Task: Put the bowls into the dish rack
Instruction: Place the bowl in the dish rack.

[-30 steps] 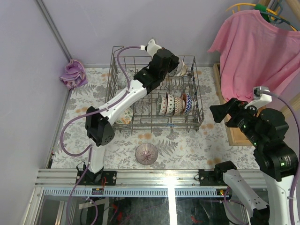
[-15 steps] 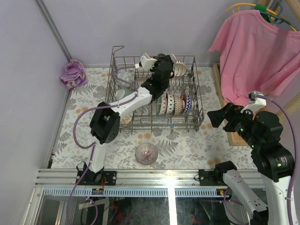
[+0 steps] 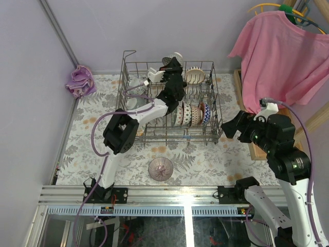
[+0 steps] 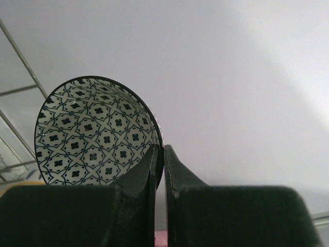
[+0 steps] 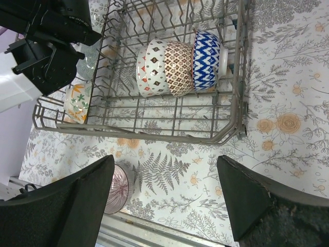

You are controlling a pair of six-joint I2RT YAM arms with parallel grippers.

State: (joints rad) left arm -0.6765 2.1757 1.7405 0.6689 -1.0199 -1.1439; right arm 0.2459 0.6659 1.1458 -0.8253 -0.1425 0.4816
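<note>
Blue-patterned bowl (image 4: 95, 131) is held up over the far part of the dish rack (image 3: 218, 110), its rim pinched between the left fingers (image 4: 144, 175). I only get that grip from the left wrist view. The left arm reaches forward across the rack with its wrist raised.

The right wrist view adds four patterned bowls (image 5: 177, 62) standing on edge in a row inside the rack. It also shows a floral bowl (image 5: 77, 100) in the near-left corner and a pink bowl (image 5: 119, 188) on the counter (image 5: 288, 123) in front.

Right fingers (image 5: 77, 200) are spread wide and empty, hovering off the rack's right side.
</note>
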